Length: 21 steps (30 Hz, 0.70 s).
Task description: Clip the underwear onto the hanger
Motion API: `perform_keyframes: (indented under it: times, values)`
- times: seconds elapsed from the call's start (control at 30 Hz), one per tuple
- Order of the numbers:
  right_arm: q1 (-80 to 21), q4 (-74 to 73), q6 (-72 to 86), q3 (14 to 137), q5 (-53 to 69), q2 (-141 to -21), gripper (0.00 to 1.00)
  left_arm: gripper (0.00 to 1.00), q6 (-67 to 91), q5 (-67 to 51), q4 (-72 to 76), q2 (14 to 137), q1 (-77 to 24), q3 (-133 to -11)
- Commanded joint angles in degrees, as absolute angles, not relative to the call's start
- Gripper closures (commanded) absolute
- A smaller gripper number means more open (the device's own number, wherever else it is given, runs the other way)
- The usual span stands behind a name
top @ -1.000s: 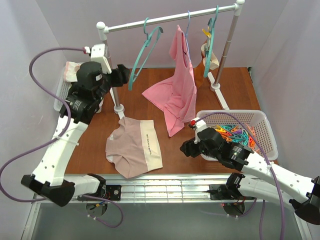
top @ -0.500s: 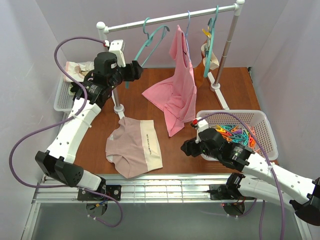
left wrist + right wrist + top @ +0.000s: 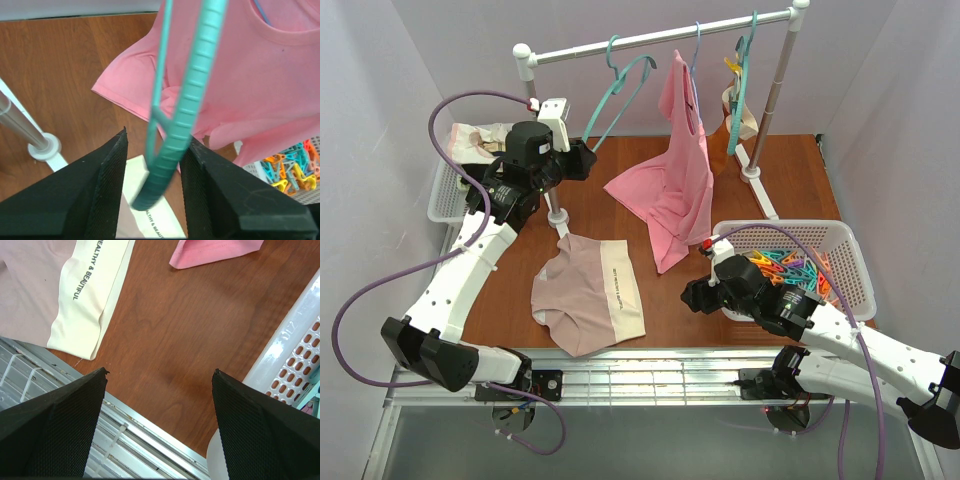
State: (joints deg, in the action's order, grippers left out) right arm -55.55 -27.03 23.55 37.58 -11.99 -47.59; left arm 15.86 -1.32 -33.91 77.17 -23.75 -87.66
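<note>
underwear (image 3: 588, 292) flat near the table's (image 3: 790, 180) front edge, bare wood open to its right. hanger (image 3: 185, 110) well above, hooked on the rail (image 3: 650, 36), lower arm between the parted, unclamped fingers of the raised left gripper (image 3: 157, 137). right gripper (image 3: 160, 375) low over bare wood beside the underwear, spread wide.

Left gripper (image 3: 586, 157) at the lower tip of the teal hanger (image 3: 620, 95), underwear (image 3: 585, 295) flat on the table (image 3: 790, 180) below
</note>
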Motion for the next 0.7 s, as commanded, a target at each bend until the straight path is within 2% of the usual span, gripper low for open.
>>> perform_keyframes:
  times: [0.0, 0.17, 0.27, 0.67]
  values:
    - [-55.37, -25.84, 23.29, 37.7, -11.86, -47.99, 0.24, 0.69, 14.77, -2.81, -34.28, 75.67, -25.04, -88.5]
    - [-55.46, -25.84, 23.29, 38.23, -12.04, -48.34, 0.24, 0.92, 14.15, -1.85, -34.19, 78.13, -27.15, -90.7]
    - [-55.46, -25.93, 23.29, 38.76, -12.57, -47.99, 0.24, 1.0, 13.98, -0.71, -34.1, 79.36, -29.08, -92.45]
    - [-55.46, -26.81, 23.38, 39.64, -12.57, -48.69, 0.24, 1.0, 10.46, 11.24, -33.58, 82.0, -36.12, -98.52]
